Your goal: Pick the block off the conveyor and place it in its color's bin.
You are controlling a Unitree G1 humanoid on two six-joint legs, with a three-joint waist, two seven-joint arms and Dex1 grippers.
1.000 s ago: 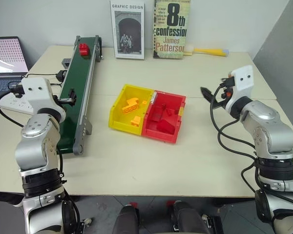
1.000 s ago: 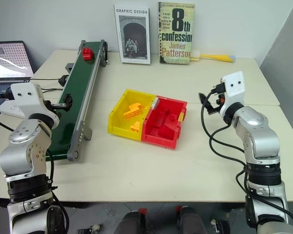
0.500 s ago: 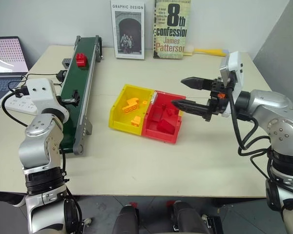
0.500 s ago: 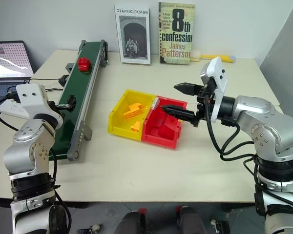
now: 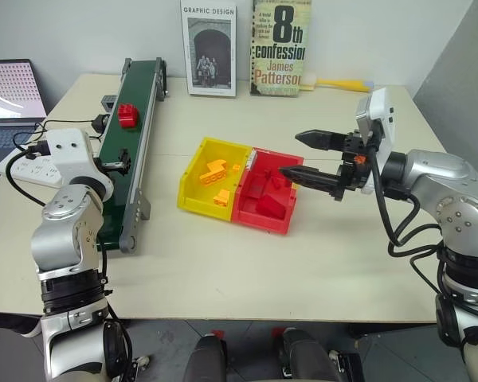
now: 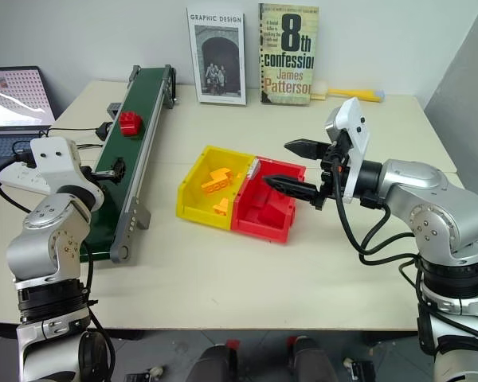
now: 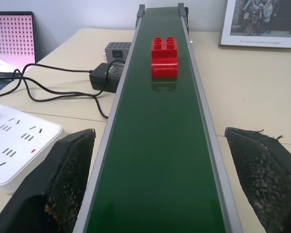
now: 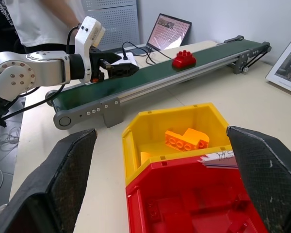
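Red block (image 7: 164, 57) mid-belt, off rails | conveyor (image 7: 157, 160) bare ahead

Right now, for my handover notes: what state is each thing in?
block: upright on the conveyor, ungrasped
conveyor: carrying one block
bin: open-topped, red bricks inside
yellow tray: holds yellow-orange bricks
left pincer: open, astride the belt
right pincer: open, empty, over the bin
laptop: lid up, screen lit

pale table (image 5: 319, 263) against a plain white wall (image 5: 103, 32).
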